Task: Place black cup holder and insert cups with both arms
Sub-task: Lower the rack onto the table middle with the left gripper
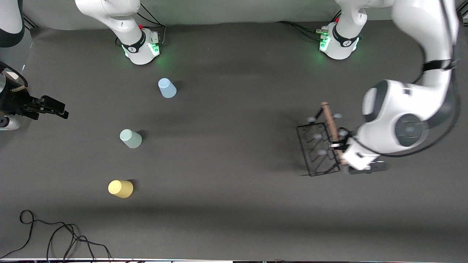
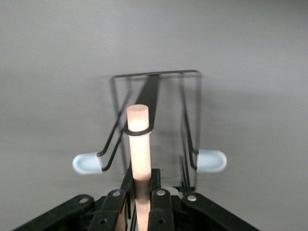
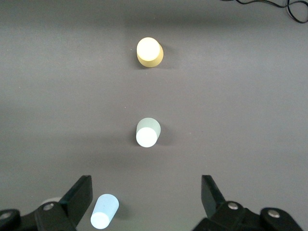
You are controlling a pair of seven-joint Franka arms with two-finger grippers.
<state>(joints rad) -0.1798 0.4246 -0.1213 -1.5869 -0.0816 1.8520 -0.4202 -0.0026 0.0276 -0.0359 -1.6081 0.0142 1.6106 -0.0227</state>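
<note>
Left pincer [image 2: 142, 202] around cup holder [image 1: 317, 148] handle

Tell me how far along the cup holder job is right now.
Early stage. In hand: the left pincer is shut on the wooden handle of the black cup holder at the left arm's end of the table. Left to do: the light blue cup, pale green cup and yellow cup sit loose on the table, none on a peg. The right pincer waits open.

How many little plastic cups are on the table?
3, all upside down in a line toward the right arm's end of the table: the blue cup farthest from the front camera, the green cup in the middle, the yellow cup nearest. None appears hidden.
</note>
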